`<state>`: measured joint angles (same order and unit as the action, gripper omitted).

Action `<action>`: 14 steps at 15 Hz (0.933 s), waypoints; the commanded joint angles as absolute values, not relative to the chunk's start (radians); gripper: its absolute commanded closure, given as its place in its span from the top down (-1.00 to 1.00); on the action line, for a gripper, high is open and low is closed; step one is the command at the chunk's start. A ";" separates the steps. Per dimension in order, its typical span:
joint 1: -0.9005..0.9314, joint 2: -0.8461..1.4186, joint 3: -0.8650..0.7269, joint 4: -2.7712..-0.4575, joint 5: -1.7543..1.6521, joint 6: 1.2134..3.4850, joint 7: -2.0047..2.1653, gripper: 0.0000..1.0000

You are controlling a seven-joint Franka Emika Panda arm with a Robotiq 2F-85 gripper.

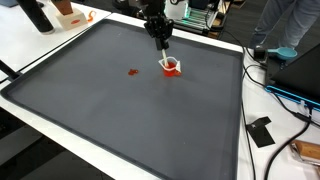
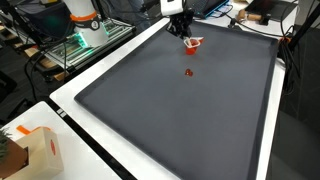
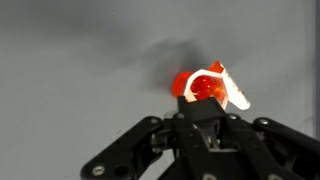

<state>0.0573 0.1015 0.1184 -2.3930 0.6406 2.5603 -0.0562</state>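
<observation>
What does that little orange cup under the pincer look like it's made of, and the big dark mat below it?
Orange cup: probably translucent plastic with a glossy finish; it glows and carries a bright highlight in the wrist view. The white strip at its edge may be tape or paper; it is too blurred to tell. Dark mat: matte grey, perhaps rubber or foam; it shows no glare.

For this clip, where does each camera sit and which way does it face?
Exterior view: raised beside the mat, looking across it at the cup; the gripper hangs above it.
Exterior view: raised off a mat corner, looking along it to the cup; gripper shows.
Wrist view: looks past the gripper links onto the cup.
All share cup and gripper.
</observation>
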 commanded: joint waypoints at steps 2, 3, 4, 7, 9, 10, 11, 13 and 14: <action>0.036 0.119 0.111 -2.384 0.736 2.527 -0.152 -0.88; 0.033 0.122 0.110 -2.382 0.748 2.522 -0.165 -0.88; 0.029 0.125 0.110 -2.379 0.769 2.511 -0.189 -0.88; 0.022 0.128 0.105 -2.376 0.807 2.493 -0.240 -0.88; 0.015 0.130 0.103 -2.373 0.839 2.476 -0.283 -0.88; 0.012 0.130 0.101 -2.371 0.854 2.469 -0.303 -0.88; 0.010 0.131 0.099 -2.370 0.869 2.460 -0.324 -0.88; 0.007 0.134 0.094 -2.370 0.886 2.445 -0.352 -0.88; 0.004 0.135 0.092 -2.368 0.895 2.435 -0.366 -0.88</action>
